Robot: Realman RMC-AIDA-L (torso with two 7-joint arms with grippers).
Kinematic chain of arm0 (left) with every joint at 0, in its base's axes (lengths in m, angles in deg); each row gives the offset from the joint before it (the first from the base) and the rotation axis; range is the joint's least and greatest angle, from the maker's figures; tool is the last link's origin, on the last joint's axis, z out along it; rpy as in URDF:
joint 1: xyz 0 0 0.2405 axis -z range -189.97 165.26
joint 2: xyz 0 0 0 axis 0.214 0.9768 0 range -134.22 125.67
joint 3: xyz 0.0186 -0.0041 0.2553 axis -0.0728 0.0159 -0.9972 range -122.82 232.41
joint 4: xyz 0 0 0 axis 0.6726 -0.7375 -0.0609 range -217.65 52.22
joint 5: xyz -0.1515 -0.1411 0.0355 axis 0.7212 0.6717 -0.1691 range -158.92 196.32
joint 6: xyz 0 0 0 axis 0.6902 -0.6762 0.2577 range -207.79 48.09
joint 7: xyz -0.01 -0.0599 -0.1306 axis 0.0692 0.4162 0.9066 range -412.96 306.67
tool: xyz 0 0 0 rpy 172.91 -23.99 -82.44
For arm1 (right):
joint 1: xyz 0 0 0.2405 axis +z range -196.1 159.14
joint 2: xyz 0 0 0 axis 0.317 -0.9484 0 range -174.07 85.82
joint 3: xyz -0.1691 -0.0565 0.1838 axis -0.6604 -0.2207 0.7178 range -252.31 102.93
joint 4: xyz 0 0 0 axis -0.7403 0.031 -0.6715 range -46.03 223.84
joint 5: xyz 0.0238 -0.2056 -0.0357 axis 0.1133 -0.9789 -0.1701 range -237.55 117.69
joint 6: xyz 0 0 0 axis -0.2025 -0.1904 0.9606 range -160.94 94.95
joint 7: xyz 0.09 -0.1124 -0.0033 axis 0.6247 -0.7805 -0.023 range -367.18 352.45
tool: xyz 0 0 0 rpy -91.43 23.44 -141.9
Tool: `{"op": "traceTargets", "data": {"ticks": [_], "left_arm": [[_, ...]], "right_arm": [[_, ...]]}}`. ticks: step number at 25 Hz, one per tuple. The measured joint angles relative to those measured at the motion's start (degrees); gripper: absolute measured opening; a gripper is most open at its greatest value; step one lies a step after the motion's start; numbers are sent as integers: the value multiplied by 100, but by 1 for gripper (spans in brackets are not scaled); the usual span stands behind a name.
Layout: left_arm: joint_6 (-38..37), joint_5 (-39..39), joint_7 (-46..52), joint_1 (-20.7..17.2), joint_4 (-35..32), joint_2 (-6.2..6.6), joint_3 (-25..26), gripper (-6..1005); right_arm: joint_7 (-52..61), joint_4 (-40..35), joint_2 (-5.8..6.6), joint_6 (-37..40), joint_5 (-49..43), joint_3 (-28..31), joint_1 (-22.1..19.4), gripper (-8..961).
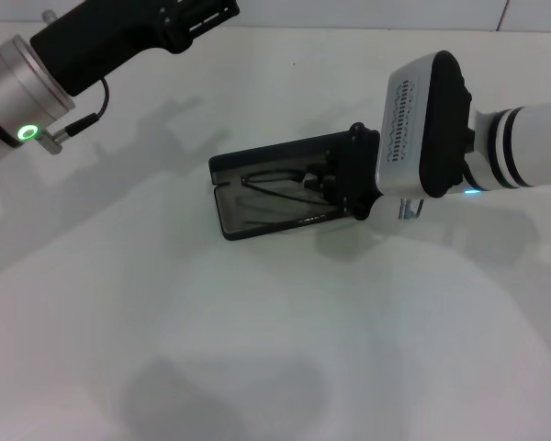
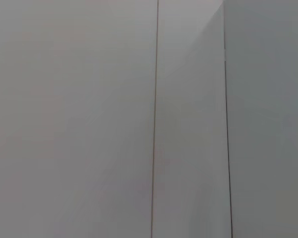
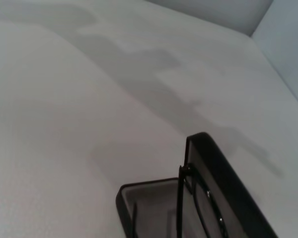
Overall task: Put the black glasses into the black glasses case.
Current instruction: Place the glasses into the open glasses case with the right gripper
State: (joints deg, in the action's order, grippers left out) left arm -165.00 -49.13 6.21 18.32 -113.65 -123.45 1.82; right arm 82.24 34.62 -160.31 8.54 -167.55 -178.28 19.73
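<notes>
One pair of black glasses (image 1: 285,184) lies inside the open black glasses case (image 1: 234,220), thin wire temples splayed across the grey lining. They look light, springy and easily bent, so the frame front seems the safest hold. Right tool (image 1: 335,188) sits over the case; I cannot tell its grip. Left arm is parked above the white bench (image 1: 165,349).

Legible markings: none found.
No text, label, brand, number or sign can be read in the head view or either wrist view; the open rectangular hard black glasses case (image 1: 274,188) shows only plain lining, no lettering.
</notes>
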Motion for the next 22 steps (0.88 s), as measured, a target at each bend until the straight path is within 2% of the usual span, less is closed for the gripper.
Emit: {"op": "traceTargets", "data": {"ticks": [9, 17, 22], "left_arm": [[-5, -2, -3, -20, 8, 8, -3, 796], [-14, -2, -21, -49, 9, 26, -3, 796], [-18, -2, -57, -57, 8, 40, 1, 796]], "right_arm": [[-6, -199, 0, -44, -130, -62, -93, 125], [-10, -309, 0, -731, -181, -425, -172, 143], [-11, -601, 0, -751, -223, -464, -352, 159]]}}
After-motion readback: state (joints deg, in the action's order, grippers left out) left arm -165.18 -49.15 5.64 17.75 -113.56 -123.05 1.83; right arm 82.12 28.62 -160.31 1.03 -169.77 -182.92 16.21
